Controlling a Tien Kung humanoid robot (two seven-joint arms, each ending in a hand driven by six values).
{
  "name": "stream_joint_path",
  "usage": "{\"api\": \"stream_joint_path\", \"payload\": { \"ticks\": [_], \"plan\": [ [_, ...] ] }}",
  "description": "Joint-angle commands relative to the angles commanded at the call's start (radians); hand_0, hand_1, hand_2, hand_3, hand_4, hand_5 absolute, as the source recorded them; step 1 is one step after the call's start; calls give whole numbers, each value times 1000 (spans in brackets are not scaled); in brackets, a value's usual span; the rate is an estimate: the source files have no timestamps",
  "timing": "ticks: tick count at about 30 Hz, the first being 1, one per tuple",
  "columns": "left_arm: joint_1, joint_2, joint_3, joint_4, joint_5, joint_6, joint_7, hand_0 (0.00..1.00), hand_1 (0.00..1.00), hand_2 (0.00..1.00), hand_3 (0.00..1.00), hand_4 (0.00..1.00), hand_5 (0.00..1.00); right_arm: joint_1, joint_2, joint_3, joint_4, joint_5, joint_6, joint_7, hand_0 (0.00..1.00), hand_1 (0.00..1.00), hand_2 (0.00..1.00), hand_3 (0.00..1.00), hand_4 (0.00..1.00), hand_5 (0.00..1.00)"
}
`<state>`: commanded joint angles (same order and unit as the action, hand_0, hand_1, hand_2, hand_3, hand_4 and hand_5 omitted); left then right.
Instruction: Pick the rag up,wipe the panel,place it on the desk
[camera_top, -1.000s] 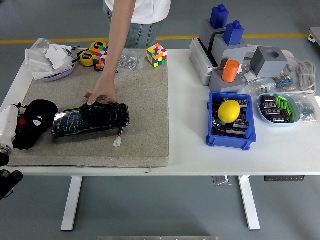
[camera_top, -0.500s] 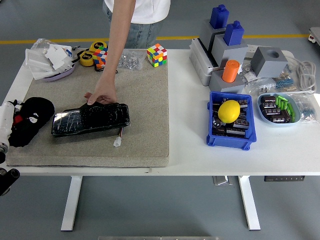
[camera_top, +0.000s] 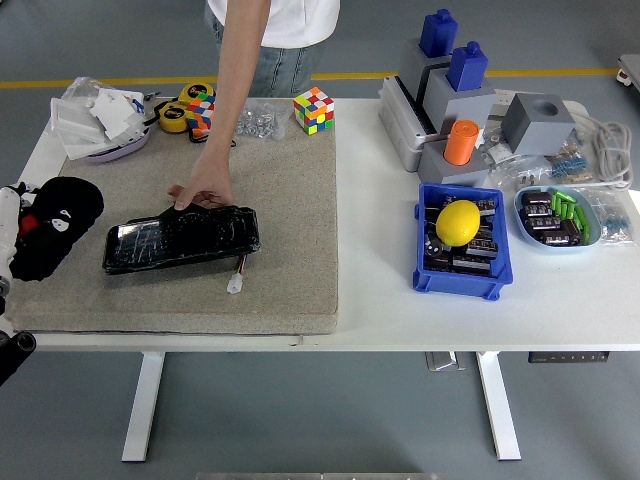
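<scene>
The left hand (camera_top: 10, 225) appears clamped on the black rag (camera_top: 55, 225), at nine o'clock of the panel (camera_top: 180, 238) a person's hand (camera_top: 207, 190) steadies; wiping and setting it on the worktop (camera_top: 400, 300) remain.

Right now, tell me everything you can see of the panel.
The panel is a long, glossy black slab with a curved far edge, lying flat and slightly skewed on the tan mat. A short cable with a white plug trails from its right end. A person's hand presses on its far edge. The black rag sits just left, apparently not touching.
</scene>
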<state>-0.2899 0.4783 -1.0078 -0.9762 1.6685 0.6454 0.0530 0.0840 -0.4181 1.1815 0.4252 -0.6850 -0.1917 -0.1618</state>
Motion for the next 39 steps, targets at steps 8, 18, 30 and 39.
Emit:
{"api": "stream_joint_path", "payload": {
  "ticks": [8,18,30,39],
  "plan": [
    [33,10,-12,-111,65,0,43,195,97,249,583,545,369,-2,-2,-3,-9,2,2,0,743,639,693,600,969,582],
    [39,12,40,-133,65,0,46,195,94,247,584,545,365,1,-1,-5,-8,2,-1,3,742,640,693,600,968,582],
    [33,1,71,-126,42,0,27,195,92,248,586,546,360,2,-3,-4,-9,3,0,2,743,638,693,601,968,582],
    [22,-13,109,-147,35,0,22,195,93,250,588,544,355,4,-5,-6,-9,3,1,1,740,639,693,601,969,582]
  ]
}}
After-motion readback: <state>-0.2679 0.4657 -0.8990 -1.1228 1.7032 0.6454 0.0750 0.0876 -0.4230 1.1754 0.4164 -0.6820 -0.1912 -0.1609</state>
